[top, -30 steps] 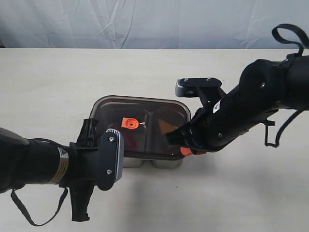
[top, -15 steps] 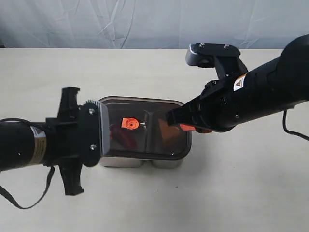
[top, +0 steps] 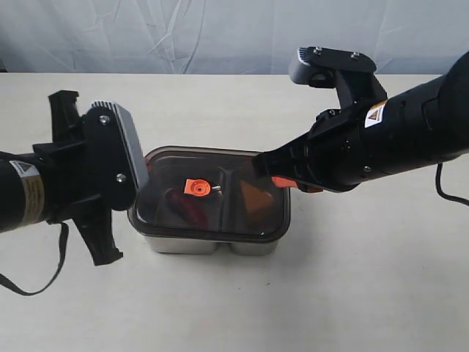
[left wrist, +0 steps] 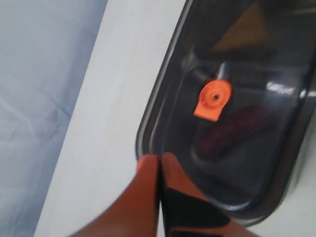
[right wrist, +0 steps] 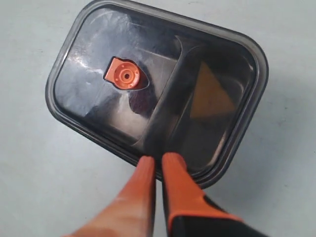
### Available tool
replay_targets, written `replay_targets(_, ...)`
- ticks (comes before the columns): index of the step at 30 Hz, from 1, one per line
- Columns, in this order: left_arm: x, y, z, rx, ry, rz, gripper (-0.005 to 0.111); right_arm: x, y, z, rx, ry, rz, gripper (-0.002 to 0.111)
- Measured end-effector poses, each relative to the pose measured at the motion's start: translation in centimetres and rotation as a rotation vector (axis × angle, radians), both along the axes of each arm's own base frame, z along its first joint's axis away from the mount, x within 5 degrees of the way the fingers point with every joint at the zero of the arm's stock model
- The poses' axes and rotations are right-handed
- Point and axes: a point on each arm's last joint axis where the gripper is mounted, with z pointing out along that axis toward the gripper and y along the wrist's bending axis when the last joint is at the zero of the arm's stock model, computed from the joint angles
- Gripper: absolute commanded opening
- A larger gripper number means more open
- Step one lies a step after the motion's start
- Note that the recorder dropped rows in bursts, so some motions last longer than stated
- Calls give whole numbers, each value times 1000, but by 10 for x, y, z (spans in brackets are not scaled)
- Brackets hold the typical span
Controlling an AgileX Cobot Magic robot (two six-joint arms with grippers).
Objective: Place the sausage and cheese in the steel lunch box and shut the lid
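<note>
Lid sits over the lunch box on the table with sausage and cheese showing through in separate compartments, my left gripper and right gripper both closed, empty, near its rim: closing step looks finished, next move only a seating check.

Smoky lid covers steel lunch box (sausage, cheese in separate compartments).

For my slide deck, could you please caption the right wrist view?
Right gripper, shut, at the edge of the lid; cheese and sausage show dimly through it.
</note>
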Motion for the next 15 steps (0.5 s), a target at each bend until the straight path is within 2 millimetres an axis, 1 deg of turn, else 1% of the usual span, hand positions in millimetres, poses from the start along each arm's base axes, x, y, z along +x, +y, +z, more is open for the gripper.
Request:
replay_targets(3,3,-8,-11,10,47,-31,0,3,3,-9,-19,24,4,7)
replay_targets(7,12,-8,-40,70,169,81,0,8,9,-29,-66,89,7,7)
replay_targets(9,13,-10,-49,71,219,104,0,10,11,-37,-83,109,5,7)
replay_targets(15,15,-11,-66,111,275,129,0,15,14,-50,-109,129,3,7)
